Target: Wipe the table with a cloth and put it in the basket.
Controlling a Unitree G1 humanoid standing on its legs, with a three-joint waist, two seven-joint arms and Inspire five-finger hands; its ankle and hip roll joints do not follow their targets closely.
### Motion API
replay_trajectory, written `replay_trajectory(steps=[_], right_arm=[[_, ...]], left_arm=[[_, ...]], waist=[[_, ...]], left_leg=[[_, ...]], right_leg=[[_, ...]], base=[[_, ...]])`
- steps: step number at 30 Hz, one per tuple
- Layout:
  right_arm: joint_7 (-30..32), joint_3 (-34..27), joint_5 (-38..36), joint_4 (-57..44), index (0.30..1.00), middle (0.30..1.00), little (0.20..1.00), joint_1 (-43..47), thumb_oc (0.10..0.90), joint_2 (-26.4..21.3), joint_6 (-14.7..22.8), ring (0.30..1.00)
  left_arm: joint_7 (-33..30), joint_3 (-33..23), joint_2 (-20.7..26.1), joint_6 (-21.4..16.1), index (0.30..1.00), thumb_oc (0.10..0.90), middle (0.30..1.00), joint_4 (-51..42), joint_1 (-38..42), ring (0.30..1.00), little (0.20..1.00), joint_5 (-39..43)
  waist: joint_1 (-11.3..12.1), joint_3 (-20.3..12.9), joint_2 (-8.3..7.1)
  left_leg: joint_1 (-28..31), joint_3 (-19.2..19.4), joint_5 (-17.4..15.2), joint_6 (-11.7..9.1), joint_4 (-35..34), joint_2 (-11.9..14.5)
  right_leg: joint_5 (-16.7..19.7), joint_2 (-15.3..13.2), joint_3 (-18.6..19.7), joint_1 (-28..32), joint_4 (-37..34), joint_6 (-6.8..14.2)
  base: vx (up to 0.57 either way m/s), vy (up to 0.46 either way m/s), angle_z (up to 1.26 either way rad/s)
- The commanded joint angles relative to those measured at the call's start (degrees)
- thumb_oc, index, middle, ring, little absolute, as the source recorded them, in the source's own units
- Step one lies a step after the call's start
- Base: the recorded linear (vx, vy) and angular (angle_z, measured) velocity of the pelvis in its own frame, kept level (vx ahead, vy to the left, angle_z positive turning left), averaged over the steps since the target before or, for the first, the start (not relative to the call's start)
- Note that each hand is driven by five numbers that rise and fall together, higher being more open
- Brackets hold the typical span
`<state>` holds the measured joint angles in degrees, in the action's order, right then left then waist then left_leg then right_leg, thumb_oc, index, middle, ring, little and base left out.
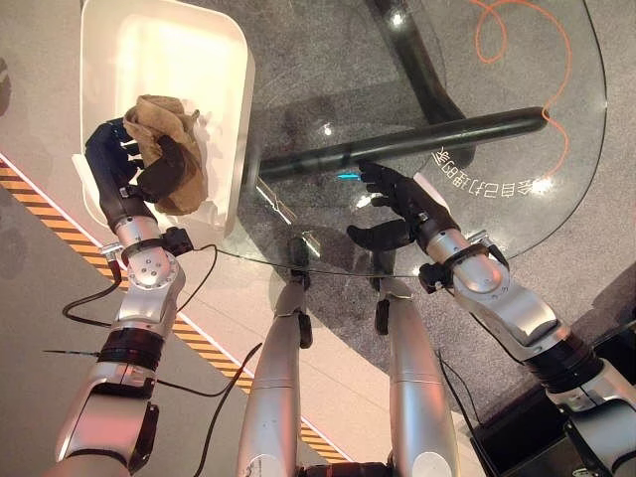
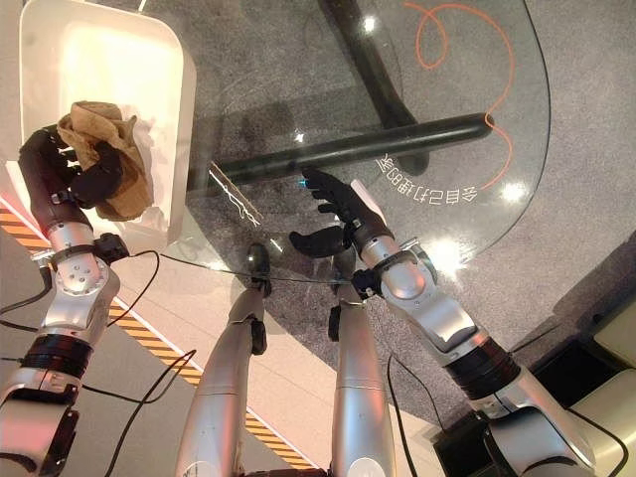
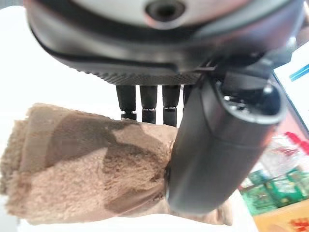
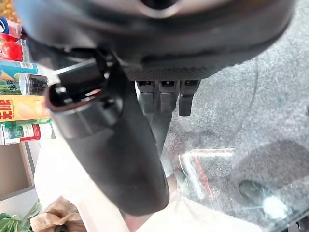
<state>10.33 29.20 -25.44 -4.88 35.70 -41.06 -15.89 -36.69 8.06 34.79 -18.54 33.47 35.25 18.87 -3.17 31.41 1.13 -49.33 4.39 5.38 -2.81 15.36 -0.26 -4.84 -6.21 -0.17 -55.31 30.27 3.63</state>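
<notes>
The left robot hand [image 1: 124, 164], curled around the brown cloth [image 1: 169, 139], holds it over the white basket [image 1: 214, 60]; the next move is probably releasing it, while the right robot hand [image 1: 402, 209] rests open above the glass desk [image 1: 517, 119].

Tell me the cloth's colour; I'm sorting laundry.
Light brown cloth, clearest in the left wrist view.
</notes>
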Motion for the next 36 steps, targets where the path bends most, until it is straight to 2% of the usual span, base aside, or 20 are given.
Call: replay_trajectory(steps=[1,5,10,13,16,19,20,21,22,23,27,28,29,30,36], right_arm=[[0.62,1.44,-2.89,-2.79,0.9,0.9,0.9,0.61,0.8,-1.65,1.8,0.9],[0.85,1.49,-3.24,-2.41,0.9,0.9,0.9,1.39,0.8,-1.87,1.39,0.9],[0.42,1.15,-2.91,-1.73,0.9,0.9,0.9,1.77,0.8,-1.71,1.37,0.9],[0.13,0.67,-2.53,-1.21,0.9,0.9,0.9,1.64,0.8,-1.29,1.67,0.9],[1.17,1.23,-3.49,-1.41,0.9,0.9,0.9,2.45,0.8,-1.75,1.64,0.9],[1.71,1.76,-4.59,-0.81,0.9,0.9,0.9,3.44,0.8,-2.44,2.25,0.9],[1.81,2.15,-4.8,-0.19,0.9,0.9,0.9,3.89,0.8,-2.4,2.64,0.9],[1.88,2.44,-4.9,0.28,0.9,0.9,0.9,4.2,0.8,-2.36,2.97,0.9],[1.87,2.5,-4.95,0.59,0.9,0.9,0.9,4.42,0.8,-2.23,3.19,0.9],[1.77,2.54,-5.1,0.93,0.9,0.9,0.9,4.59,0.8,-2.18,3.54,0.9],[1.51,2.43,-5.1,1.23,0.9,0.9,0.9,4.42,0.8,-1.97,4.03,0.9],[1.4,2.35,-4.75,1.13,0.9,0.9,0.9,4.18,0.8,-1.64,4.05,0.9],[1.31,2.13,-4.31,0.79,0.9,0.9,0.9,3.88,0.8,-1.27,3.81,0.9],[1.35,2.04,-4.2,0.42,0.9,0.9,0.9,3.74,0.8,-1.28,3.54,0.9],[1.04,1.03,-3.28,-0.3,0.9,0.9,0.9,2.49,0.8,-0.59,2.94,0.9]], left_arm=[[-6.84,-2.71,5.15,-2.64,0.3,0.1,0.3,-1.9,2.0,0.3,0.2,-4.97],[-5.12,-1.2,5.38,0.86,0.3,0.1,0.3,-0.51,4.35,0.3,0.2,-4.87],[-2.0,0.24,5.26,3.46,0.3,0.1,0.3,1.39,6.11,0.3,0.2,-2.81],[2.03,1.51,4.82,7.24,0.3,0.1,0.3,3.67,6.95,0.3,0.2,-2.25],[2.84,2.96,5.22,9.56,0.3,0.1,0.3,5.49,8.03,0.3,0.2,-1.1],[3.23,4.56,5.68,10.16,0.3,0.1,0.3,8.12,9.82,0.3,0.2,-0.24],[3.57,5.06,5.71,10.42,0.335,0.141,0.335,9.17,10.79,0.335,0.241,-0.47],[3.91,5.43,5.68,10.44,0.335,0.141,0.335,9.87,11.5,0.335,0.241,-0.62],[4.1,5.72,5.57,10.51,0.451,0.276,0.451,10.39,12.14,0.451,0.376,-1.16],[4.21,6.02,5.55,10.45,0.479,0.309,0.479,10.92,12.81,0.479,0.409,-1.46],[3.99,6.21,5.56,10.47,0.491,0.322,0.491,11.28,13.24,0.491,0.422,-1.7],[3.73,6.35,5.62,11.02,0.512,0.347,0.512,11.18,13.51,0.512,0.447,-1.68],[4.11,6.26,5.87,11.43,0.724,0.594,0.724,11.95,13.9,0.724,0.694,-1.42],[4.24,6.09,5.85,11.26,0.9,0.8,0.9,12.15,13.74,0.9,0.9,-1.58],[4.83,5.56,5.68,11.61,0.9,0.8,0.9,12.56,13.51,0.9,0.9,-2.21]], waist=[[-1.03,-1.61,1.69],[-1.09,-1.61,1.58],[-1.31,-1.61,1.29],[-1.49,-1.61,0.85],[-1.58,-1.61,0.34],[-1.82,-1.61,-0.27],[-1.93,-1.61,-0.48],[-2.03,-1.61,-0.6],[-2.13,-1.61,-0.69],[-2.22,-1.61,-0.76],[-2.27,-1.61,-0.85],[-2.31,-1.61,-0.86],[-2.35,-1.61,-0.84],[-2.36,-1.61,-0.79],[-2.46,-1.61,-0.74]], left_leg=[[-4.25,4.87,-6.78,0.42,9.29,-2.28],[-5.76,4.83,-6.71,0.41,9.93,-2.22],[-6.94,4.6,-6.6,0.27,10.4,-2.18],[-7.7,4.44,-6.8,0.26,10.99,-2.14],[-7.87,4.51,-6.44,0.25,10.7,-2.06],[-8.53,4.24,-6.1,0.05,10.69,-2.1],[-8.66,4.21,-6.07,-0.03,10.75,-2.04],[-8.81,4.23,-6.07,-0.09,10.82,-2.0],[-9.0,4.25,-6.1,-0.15,10.91,-1.97],[-9.07,4.25,-6.15,-0.17,10.95,-1.96],[-9.14,4.22,-6.19,-0.16,10.97,-1.97],[-9.14,4.19,-6.23,-0.22,11.0,-1.98],[-9.07,4.15,-6.28,-0.35,11.08,-2.06],[-8.99,4.15,-6.3,-0.36,11.08,-2.08],[-8.7,3.98,-6.26,-0.38,10.96,-2.24]], right_leg=[[6.18,2.44,-2.02,-0.28,-8.84,1.41],[6.12,2.65,-2.12,-1.74,-8.04,1.53],[6.15,2.92,-2.07,-2.85,-7.43,1.6],[6.02,3.14,-2.0,-3.71,-6.63,1.66],[6.24,3.44,-1.98,-3.76,-7.01,1.61],[6.41,3.62,-2.11,-4.2,-7.01,1.68],[6.44,3.66,-2.14,-4.4,-6.8,1.74],[6.45,3.67,-2.12,-4.55,-6.72,1.76],[6.47,3.67,-2.08,-4.73,-6.69,1.78],[6.51,3.66,-2.02,-4.85,-6.7,1.81],[6.54,3.63,-2.0,-4.93,-6.72,1.86],[6.57,3.65,-1.97,-4.98,-6.67,1.92],[6.53,3.57,-2.09,-4.83,-6.69,1.95],[6.48,3.53,-2.14,-4.75,-6.69,1.93],[6.57,3.45,-2.11,-4.41,-6.92,1.95]], base=[[0.0,0.0,0.0],[0.0,0.0,0.0],[0.0,0.0,0.0],[0.0,0.0,0.0],[-0.01,-0.023,0.01],[-0.01,-0.013,0.0],[0.0,0.0,0.0],[0.0,0.0,0.0],[0.0,0.0,0.0],[0.0,0.0,0.0],[0.0,0.0,0.0],[0.0,0.0,0.0],[0.0,0.0,0.0],[0.0,0.0,0.0],[0.0,0.0,0.0]])
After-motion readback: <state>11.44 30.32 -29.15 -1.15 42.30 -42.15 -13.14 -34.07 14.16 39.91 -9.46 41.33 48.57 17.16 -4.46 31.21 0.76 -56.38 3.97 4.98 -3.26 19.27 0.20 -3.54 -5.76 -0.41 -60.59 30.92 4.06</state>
